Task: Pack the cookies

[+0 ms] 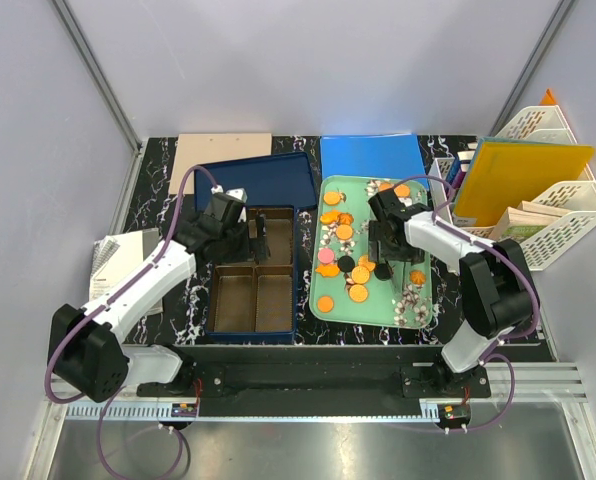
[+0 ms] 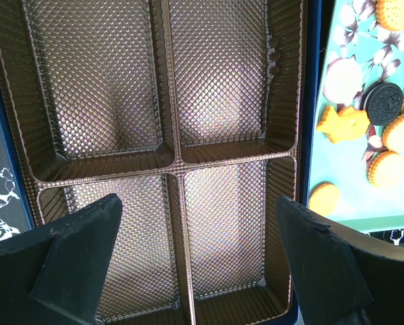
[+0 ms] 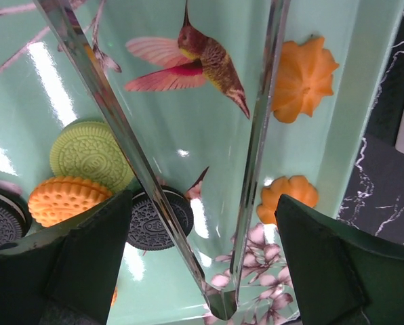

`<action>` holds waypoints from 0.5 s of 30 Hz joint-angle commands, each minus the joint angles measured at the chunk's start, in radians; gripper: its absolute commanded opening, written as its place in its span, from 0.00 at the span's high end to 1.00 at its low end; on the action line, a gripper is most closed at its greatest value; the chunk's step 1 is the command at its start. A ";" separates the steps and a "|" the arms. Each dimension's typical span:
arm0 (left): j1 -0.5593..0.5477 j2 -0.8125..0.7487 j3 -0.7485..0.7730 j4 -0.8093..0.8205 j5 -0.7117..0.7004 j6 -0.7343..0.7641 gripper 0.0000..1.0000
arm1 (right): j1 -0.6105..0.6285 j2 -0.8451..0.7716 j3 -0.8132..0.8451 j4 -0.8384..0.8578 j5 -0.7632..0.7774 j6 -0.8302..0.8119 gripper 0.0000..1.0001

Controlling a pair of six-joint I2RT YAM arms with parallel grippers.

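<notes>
The cookies [image 1: 359, 293] lie scattered on the mint-green tray [image 1: 424, 222], mostly orange, with a pink one [image 1: 327, 256] and black ones [image 1: 345, 263]. My right gripper [image 1: 383, 250] sits low over this tray, open, its fingers on either side of metal tongs [image 3: 253, 169] that lie on the tray. In the right wrist view [image 3: 203, 200] a green cookie [image 3: 87, 152], a black one [image 3: 146, 227] and orange ones [image 3: 304, 78] lie around it. My left gripper [image 1: 256, 232] hovers open and empty [image 2: 198, 203] over the brown four-compartment insert [image 2: 222, 81] of the blue box [image 1: 210, 300]; the compartments in view are empty.
The blue lid [image 1: 263, 178] lies behind the box, beside a cardboard sheet [image 1: 221, 155] and a blue folder [image 1: 373, 160]. White file racks with a yellow folder [image 1: 523, 180] stand at the right. A booklet [image 1: 113, 265] lies at the left.
</notes>
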 commanded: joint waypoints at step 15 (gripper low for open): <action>-0.001 -0.034 -0.026 0.039 0.025 -0.018 0.01 | -0.052 0.025 -0.119 0.188 -0.133 0.079 0.30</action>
